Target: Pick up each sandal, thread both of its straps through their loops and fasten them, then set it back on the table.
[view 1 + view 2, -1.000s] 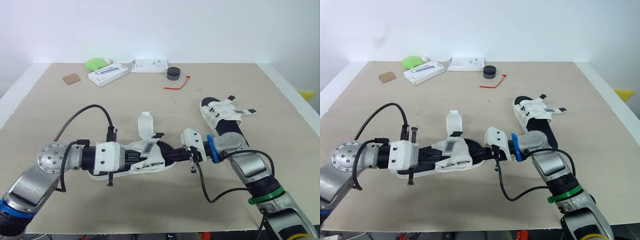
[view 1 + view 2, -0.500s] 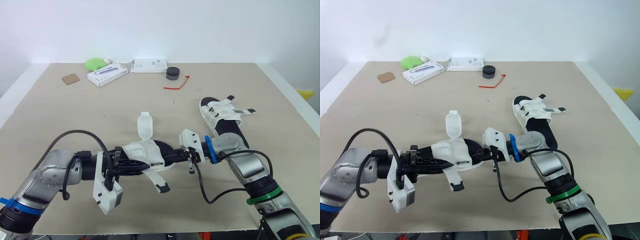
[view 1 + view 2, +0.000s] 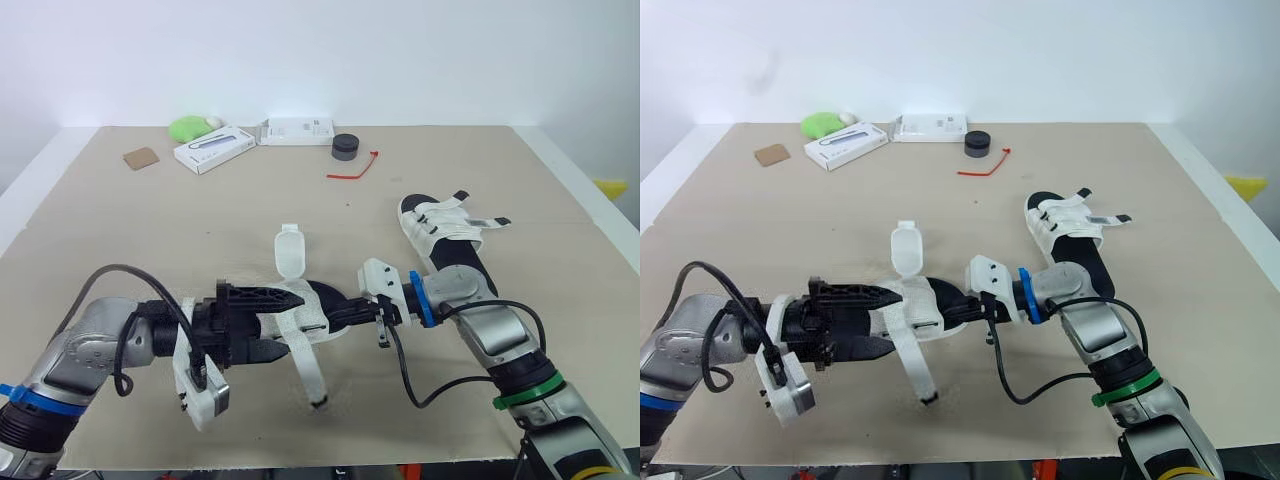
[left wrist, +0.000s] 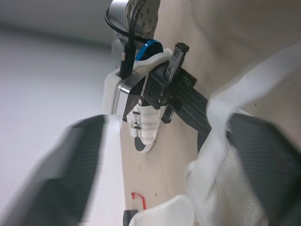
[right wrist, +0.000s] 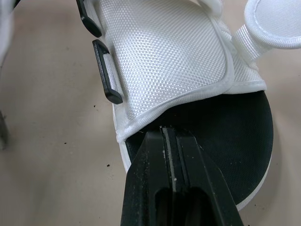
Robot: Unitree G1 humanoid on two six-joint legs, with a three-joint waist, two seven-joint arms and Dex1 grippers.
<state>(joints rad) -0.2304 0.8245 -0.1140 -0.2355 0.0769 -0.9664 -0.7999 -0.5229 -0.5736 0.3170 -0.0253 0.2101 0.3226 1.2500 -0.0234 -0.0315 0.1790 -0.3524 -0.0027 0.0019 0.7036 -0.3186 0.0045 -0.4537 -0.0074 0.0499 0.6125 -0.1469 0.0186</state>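
The right gripper [image 3: 338,316] pinches the near sandal [image 3: 318,303] by its black sole, steadying it at mid-desk [image 3: 150,230] so its loose strap [image 3: 308,365] hangs free. The left gripper [image 3: 290,323] is spread wide around that strap, having just let it go.

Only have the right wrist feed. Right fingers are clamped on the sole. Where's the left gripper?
Observer: Left gripper is open at the sandal's other end, facing the right gripper.
Operator: Straps?
Observer: One strap hangs loose off the sandal, down toward the table.
Operator: Other sandal?
Observer: Second sandal lies on the table, to the right of the grippers.
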